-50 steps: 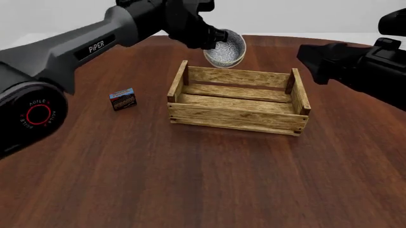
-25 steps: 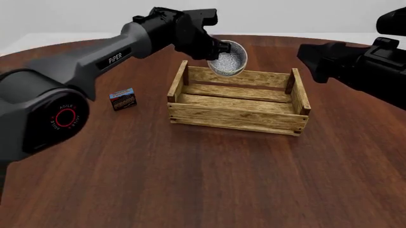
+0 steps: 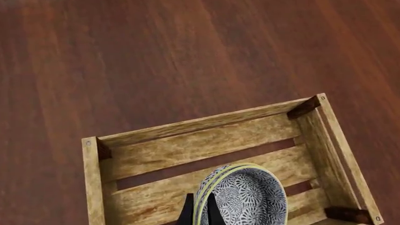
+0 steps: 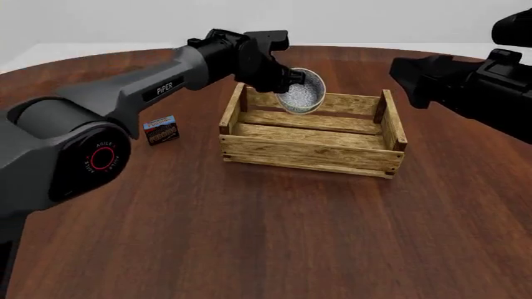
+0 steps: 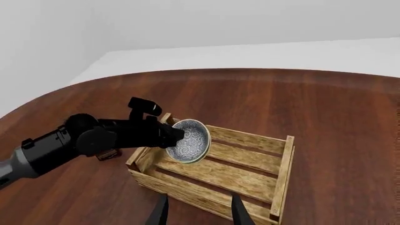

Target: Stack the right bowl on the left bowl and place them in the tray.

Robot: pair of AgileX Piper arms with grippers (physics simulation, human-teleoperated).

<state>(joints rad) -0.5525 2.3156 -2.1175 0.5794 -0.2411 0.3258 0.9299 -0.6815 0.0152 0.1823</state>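
Since a second ago we have carried the stacked bowls [image 4: 300, 91] forward and down: they hung beyond the far rail of the tray [image 4: 309, 153] then, and now they sit over its far left part, partly below the top of the rail in the front view.

Going left to right, the small printed box [image 4: 159, 130] lies on the table [image 4: 249, 237] well off to the left of our left fingers, untouched. Next comes the left gripper [image 4: 287, 80], closed on the near rim of the stack. In the left wrist view the two dark fingertips [image 3: 187, 213] pinch that rim, and two yellowish edges lying one against the other tell us both bowls are nested. The stack is tipped, its patterned hollow facing partly sideways rather than up. Directly beyond the fingers lie the tray's floor slats, so we judge the bowls to be inside the tray's outline but not yet resting on anything.

Further right, the right gripper [image 5: 198, 211] hangs apart from the tray with its fingers spread and nothing between them.

Stacking looks done, and what remains is the placing. We would level the stack, lower it to the slats and only then let go, since a tipped release could roll the bowls or split the stack.
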